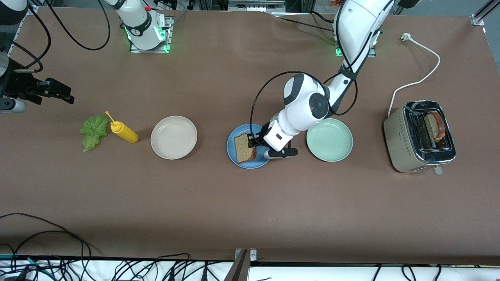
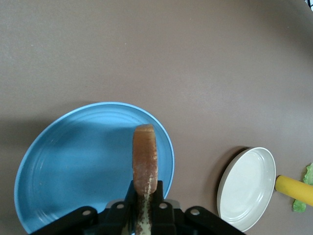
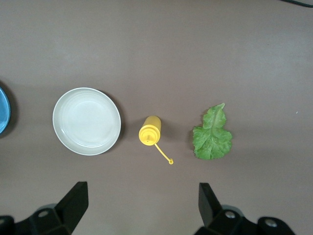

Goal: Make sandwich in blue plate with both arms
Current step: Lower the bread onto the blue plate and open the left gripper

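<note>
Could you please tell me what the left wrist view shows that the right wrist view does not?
Only the left wrist view shows the bread slice on edge, shut in the left gripper over the blue plate. Only the right wrist view shows the open right gripper and the whole lettuce leaf. Both share the cream-white plate and yellow bottle.

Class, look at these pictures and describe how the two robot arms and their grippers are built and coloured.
Both arms are glossy white with rounded casings and black joint bands; the left arm carries looping black cables. Green lights glow at both bases. The left gripper and right gripper are black, each with two fingers; the right gripper's fingers look angular, wedge-like.
</note>
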`<action>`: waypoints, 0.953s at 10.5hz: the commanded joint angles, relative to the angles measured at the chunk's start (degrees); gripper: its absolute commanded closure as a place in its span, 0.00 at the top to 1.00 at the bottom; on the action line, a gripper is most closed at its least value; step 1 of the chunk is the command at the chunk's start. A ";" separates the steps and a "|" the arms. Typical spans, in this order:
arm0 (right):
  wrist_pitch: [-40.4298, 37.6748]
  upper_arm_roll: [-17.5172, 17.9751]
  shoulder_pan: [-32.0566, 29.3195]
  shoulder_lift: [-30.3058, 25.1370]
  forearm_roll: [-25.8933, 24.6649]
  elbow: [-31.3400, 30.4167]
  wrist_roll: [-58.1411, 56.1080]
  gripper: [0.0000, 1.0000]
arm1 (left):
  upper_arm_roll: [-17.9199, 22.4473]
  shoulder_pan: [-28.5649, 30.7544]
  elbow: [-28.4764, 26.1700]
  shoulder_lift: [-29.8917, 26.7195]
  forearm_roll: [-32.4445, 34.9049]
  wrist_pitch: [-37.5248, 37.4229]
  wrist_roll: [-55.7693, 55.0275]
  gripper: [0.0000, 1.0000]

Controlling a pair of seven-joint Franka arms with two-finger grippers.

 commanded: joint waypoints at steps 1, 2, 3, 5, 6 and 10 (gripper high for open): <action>-1.01 -0.01 -0.01 0.31 0.72 1.11 -0.55 1.00 | 1.12 -0.65 1.42 0.94 0.39 0.40 0.96 1.00; -0.93 -0.01 -0.01 0.31 0.72 1.11 -0.55 1.00 | 1.12 -0.65 1.33 0.94 0.39 0.40 0.96 1.00; -0.93 -0.01 -0.01 0.31 0.72 1.11 -0.55 1.00 | 1.21 -0.48 1.16 0.94 0.39 0.40 0.96 1.00; -0.93 -0.01 -0.01 0.31 0.72 1.11 -0.55 1.00 | 2.34 -0.30 0.63 0.59 0.39 0.40 0.96 1.00; -0.93 -0.01 -0.01 0.31 0.72 1.11 -0.55 1.00 | 3.04 -0.21 0.36 0.67 0.39 0.31 0.96 1.00; -0.93 -0.01 -0.01 0.31 0.72 1.11 -0.55 1.00 | 5.34 0.58 -1.04 0.85 0.39 0.14 0.88 1.00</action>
